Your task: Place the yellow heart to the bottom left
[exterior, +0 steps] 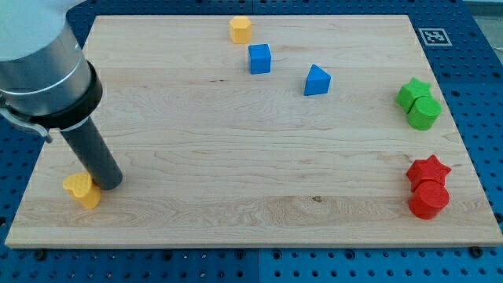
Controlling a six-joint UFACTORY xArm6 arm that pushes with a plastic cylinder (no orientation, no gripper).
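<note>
Camera view: the yellow heart [82, 189] lies near the bench's [236, 149] bottom-left corner, my tip [110, 185] touching its right side. There is no claw, just a bare rod holding nothing. The heart looks light, stiff and slippery; push its flat side squarely.
</note>
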